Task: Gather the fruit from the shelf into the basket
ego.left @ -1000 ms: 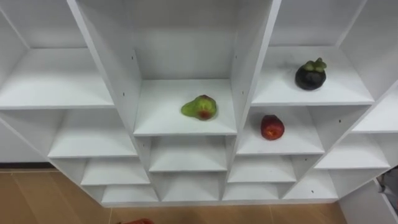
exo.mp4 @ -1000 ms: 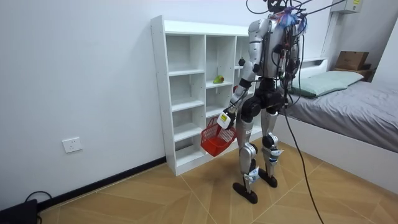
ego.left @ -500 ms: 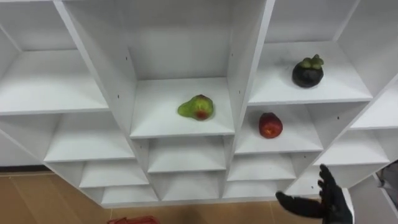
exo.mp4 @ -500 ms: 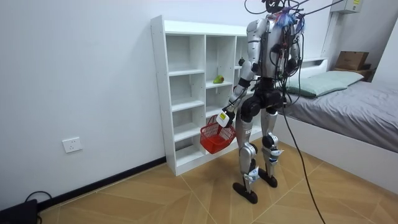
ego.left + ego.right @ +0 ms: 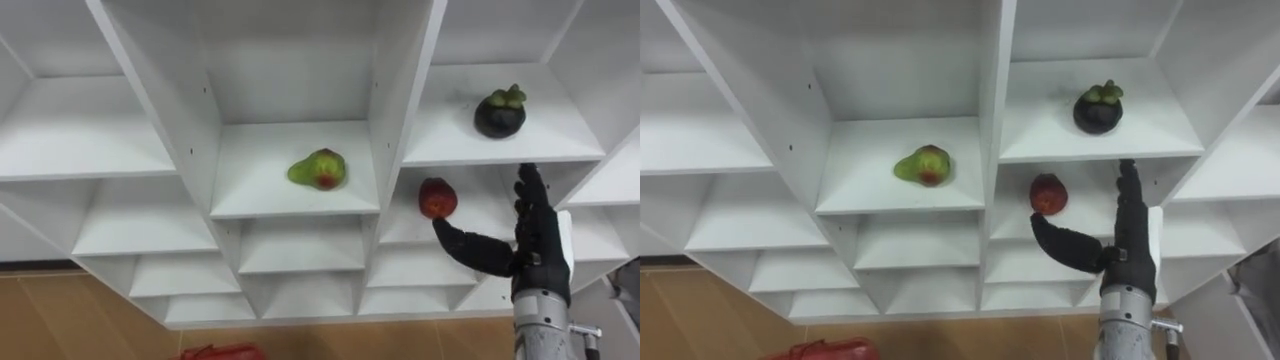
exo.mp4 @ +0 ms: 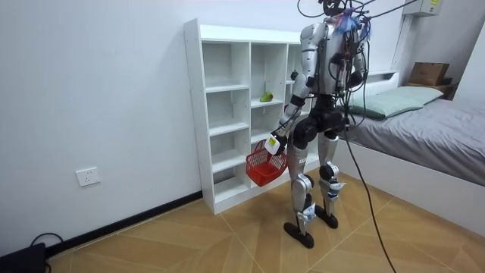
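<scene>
Red fruit (image 5: 437, 198), roundish with no clear long axis, sits by the left wall of a right-column closet (image 5: 400, 100) shelf. The right hand (image 5: 540, 250) is spread wide, thumb just below it. The red basket (image 6: 264, 167), cut off at the eye views' lower edge, hangs at the left hand (image 6: 274, 144), whose grip is too small to judge.

White shelf (image 5: 300, 190) with three fruits, each alone in its own compartment.
The red fruit (image 5: 437, 198) lies just above the thumb tip of the open right hand (image 5: 541, 250), at the hand's left; if they touch, I cannot tell. The dark fruit (image 5: 500, 113) sits one board higher, above the fingertips. The green-red fruit (image 5: 319, 169) lies in the next column, well apart from the hand, to its left.
</scene>
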Robot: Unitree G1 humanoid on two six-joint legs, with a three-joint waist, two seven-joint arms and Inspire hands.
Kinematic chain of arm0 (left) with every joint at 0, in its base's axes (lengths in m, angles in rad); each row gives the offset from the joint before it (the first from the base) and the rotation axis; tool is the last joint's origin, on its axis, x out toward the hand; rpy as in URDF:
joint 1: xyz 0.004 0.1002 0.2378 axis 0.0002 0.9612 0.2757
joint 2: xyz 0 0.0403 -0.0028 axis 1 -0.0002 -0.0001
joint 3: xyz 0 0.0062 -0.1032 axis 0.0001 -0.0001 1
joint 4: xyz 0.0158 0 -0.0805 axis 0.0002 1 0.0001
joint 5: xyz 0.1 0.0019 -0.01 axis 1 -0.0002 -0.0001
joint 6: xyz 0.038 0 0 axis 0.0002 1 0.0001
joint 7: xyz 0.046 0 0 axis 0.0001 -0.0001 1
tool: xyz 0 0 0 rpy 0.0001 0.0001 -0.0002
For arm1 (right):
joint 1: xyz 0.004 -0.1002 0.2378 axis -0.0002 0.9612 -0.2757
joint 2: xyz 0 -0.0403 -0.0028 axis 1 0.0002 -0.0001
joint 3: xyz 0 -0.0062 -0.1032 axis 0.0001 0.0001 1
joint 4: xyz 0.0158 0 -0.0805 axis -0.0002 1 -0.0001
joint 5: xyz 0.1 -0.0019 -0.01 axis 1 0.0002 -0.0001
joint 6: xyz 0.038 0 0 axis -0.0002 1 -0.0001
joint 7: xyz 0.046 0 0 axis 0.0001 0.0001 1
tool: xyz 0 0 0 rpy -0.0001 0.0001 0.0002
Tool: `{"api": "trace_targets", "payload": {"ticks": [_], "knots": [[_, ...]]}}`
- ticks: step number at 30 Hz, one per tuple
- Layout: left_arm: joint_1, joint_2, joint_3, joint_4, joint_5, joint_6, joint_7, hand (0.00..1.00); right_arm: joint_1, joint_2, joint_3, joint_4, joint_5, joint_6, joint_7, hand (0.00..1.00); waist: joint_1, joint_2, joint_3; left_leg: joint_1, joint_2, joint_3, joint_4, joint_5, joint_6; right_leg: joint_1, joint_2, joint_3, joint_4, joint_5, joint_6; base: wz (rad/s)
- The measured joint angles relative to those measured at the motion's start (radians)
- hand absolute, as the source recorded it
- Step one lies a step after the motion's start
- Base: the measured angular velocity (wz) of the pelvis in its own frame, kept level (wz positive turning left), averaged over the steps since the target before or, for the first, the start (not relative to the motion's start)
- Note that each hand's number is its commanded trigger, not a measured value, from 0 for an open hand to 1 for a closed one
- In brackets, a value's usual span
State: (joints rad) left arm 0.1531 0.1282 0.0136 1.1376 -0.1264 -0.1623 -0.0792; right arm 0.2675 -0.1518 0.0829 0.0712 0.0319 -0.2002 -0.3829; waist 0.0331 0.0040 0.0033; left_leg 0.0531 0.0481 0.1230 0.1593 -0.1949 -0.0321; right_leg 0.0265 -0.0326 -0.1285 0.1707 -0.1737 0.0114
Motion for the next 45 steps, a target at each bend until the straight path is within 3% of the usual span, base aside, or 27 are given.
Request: {"api": "trace_targets", "payload": {"ticks": [15, 24, 37, 45], "knots": [[-0.009, 0.001, 0.004, 0.023, -0.001, -0.006, -0.016, 1.00, -0.005, -0.037, 0.006, -0.027, -0.001, 0.029, -0.028, 0.00, 0.023, 0.006, 0.0043, -0.008, 0.001, 0.014, -0.006, 0.002, 0.003, -0.024, 0.001, 0.014, 0.018, 0.001, -0.001, -0.03], [-0.006, 0.005, 0.023, 0.026, -0.019, -0.007, -0.018, 1.00, -0.004, -0.038, 0.004, -0.044, -0.001, 0.050, -0.063, 0.00, 0.023, -0.010, 0.0101, -0.008, 0.001, 0.015, -0.008, 0.002, 0.004, -0.027, 0.001, 0.014, 0.017, 0.001, -0.001, 0.00], [0.002, 0.015, 0.023, 0.025, -0.046, -0.009, -0.039, 1.00, 0.000, -0.046, 0.003, -0.045, -0.033, 0.062, -0.096, 0.00, 0.019, -0.018, 0.0034, -0.013, 0.001, 0.020, -0.007, 0.002, 0.004, -0.035, 0.001, 0.016, 0.021, 0.001, -0.001, 0.00], [0.011, 0.027, -0.027, 0.032, -0.109, -0.017, -0.037, 1.00, 0.039, -0.069, 0.006, -0.114, -0.036, 0.061, -0.094, 0.00, -0.003, -0.011, -0.0015, -0.020, 0.002, 0.031, -0.006, 0.002, 0.004, -0.051, 0.000, 0.023, 0.035, 0.001, -0.001, -0.04]]}}
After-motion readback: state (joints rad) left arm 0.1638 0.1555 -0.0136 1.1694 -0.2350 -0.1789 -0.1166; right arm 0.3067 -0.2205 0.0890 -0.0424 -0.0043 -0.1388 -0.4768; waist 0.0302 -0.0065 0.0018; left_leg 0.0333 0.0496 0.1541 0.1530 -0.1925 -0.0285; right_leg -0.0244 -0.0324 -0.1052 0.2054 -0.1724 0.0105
